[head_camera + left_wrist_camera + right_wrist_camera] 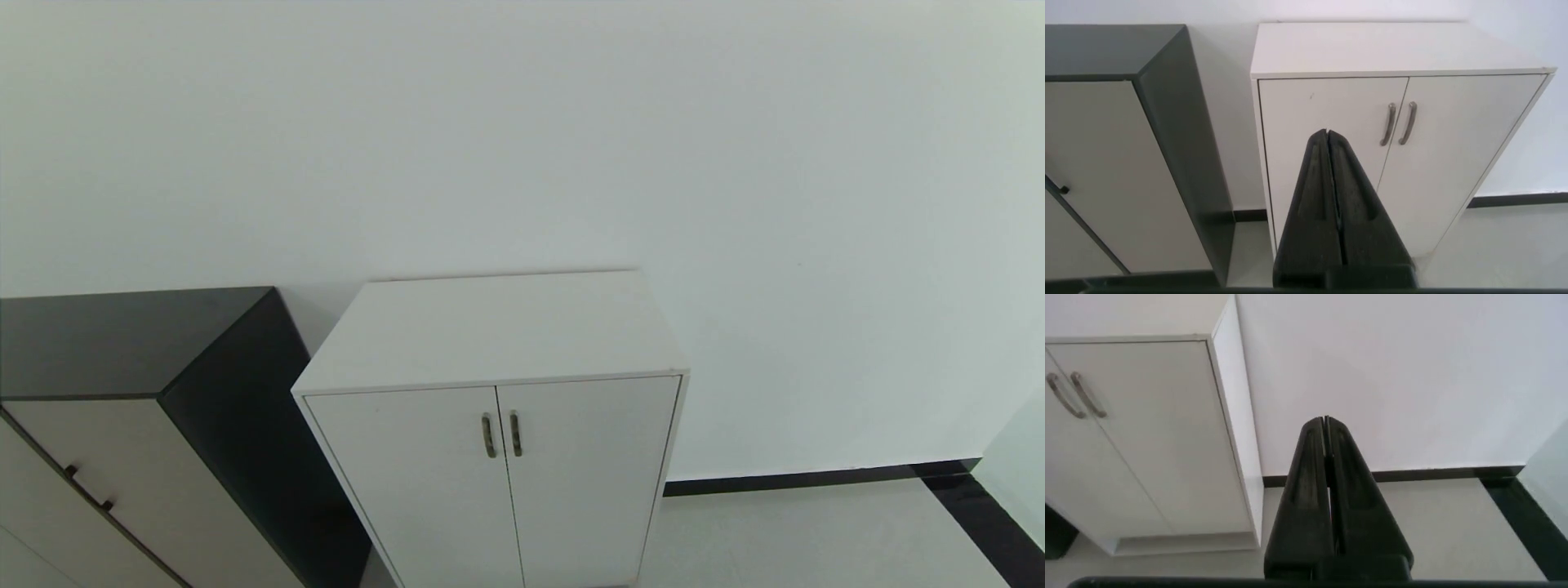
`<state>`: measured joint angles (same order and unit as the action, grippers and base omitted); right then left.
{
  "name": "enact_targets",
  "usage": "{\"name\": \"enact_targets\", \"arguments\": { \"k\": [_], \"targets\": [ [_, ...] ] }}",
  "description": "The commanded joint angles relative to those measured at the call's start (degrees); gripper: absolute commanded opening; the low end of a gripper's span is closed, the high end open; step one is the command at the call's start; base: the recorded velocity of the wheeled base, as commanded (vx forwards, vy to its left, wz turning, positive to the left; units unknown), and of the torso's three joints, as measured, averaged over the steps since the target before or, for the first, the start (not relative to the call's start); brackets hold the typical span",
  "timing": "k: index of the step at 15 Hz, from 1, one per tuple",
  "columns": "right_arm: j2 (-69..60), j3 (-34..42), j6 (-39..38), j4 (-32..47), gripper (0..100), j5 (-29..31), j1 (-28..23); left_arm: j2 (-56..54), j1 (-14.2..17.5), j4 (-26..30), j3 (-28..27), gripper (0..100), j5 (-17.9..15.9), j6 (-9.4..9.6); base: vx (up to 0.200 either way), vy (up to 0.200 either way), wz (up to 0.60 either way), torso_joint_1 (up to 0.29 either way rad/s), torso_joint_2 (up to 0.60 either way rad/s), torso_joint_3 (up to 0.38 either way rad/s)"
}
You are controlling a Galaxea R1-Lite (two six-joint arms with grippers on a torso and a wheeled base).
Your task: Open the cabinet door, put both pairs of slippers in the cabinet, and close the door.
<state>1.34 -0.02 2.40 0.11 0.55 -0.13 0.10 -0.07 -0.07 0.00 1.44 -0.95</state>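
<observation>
Far left is a dark cabinet point(122, 343) with a black top and side and a pale front, set against the wall point(522, 122). Just beside it, across a narrow gap, is the white cabinet point(490, 327), centre of the head view. Its back is to the wall and it stands upright, long axis vertical, front facing the robot.

Both doors are shut. The left door point(416, 482) and right door point(584, 465) meet at a centre seam. The left handle point(488, 435) and right handle point(515, 434) sit side by side at the seam, high on the doors, each a slim bar running vertically.

Right of the cabinet is pale floor point(816, 539), with a black baseboard point(800, 480) along the wall's foot that turns toward the robot at far right.

The head view gives the cabinet's flat top.

In the left wrist view, the left gripper point(1328, 135) has its black fingers pressed together with nothing between them. It points at the left door and is not touching it. This view takes in the whole cabinet front down to the floor, and the dark cabinet's front with a small dark knob point(1063, 189).

In the right wrist view, the right gripper point(1324, 422) also has its fingers together and holds nothing. It points at the wall to the right of the cabinet. This view takes in the cabinet's right side panel point(1237, 416), both handles, and its foot on the floor.
</observation>
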Motion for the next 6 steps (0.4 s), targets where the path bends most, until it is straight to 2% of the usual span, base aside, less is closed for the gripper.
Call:
{"name": "enact_targets", "arguments": {
  "k": [1,6],
  "targets": [
    [-1.25,0.02,-1.35,0.07,0,0.07,-0.04,-0.01,-0.01,-0.01,0.00,0,0.06,-0.02,0.000,0.000,0.00,0.000,0.00,0.000],
    [-1.25,0.02,-1.70,0.07,0,-0.02,-0.13,-0.01,-0.01,-0.01,0.00,0,0.06,-0.02,0.000,0.000,0.00,0.000,0.00,0.000]
  ]
}}
